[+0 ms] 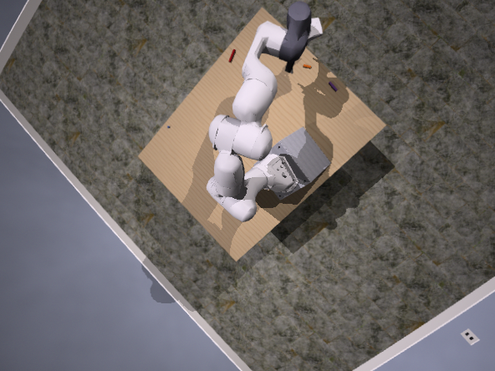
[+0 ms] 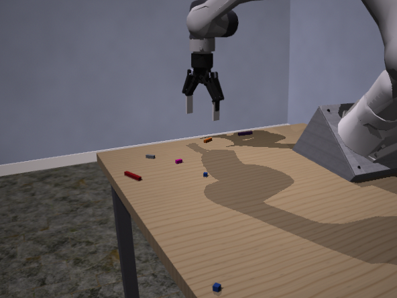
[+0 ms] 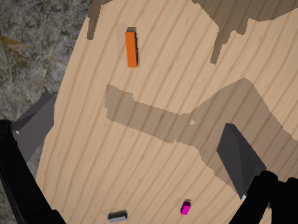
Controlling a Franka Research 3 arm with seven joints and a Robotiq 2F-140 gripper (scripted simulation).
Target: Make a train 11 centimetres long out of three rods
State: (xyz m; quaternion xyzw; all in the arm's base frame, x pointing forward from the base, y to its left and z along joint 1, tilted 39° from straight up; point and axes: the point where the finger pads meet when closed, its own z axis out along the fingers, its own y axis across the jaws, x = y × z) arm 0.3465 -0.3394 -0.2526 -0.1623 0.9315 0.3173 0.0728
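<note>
My gripper (image 2: 202, 116) (image 3: 139, 124) is open and empty, high above the table. An orange rod (image 1: 307, 66) (image 2: 208, 139) (image 3: 131, 49) lies flat below it. A magenta rod (image 2: 178, 161) (image 3: 185, 208) and a grey rod (image 2: 150, 156) (image 3: 117, 217) lie apart; the arm hides both in the top view. A red rod (image 1: 232, 55) (image 2: 133, 176) lies near the table edge. A purple rod (image 1: 333, 87) (image 2: 245, 133) lies beyond the orange one. One blue rod (image 2: 205, 174) lies near the magenta one; another blue rod (image 1: 168, 127) (image 2: 216, 287) lies far off. No rods touch.
The wooden table (image 1: 201, 104) (image 2: 174, 215) carries the arm's grey wedge-shaped base (image 1: 307, 152) (image 2: 322, 144). The arm and its shadows cover part of the table in the top view. The table edge runs close to the red rod.
</note>
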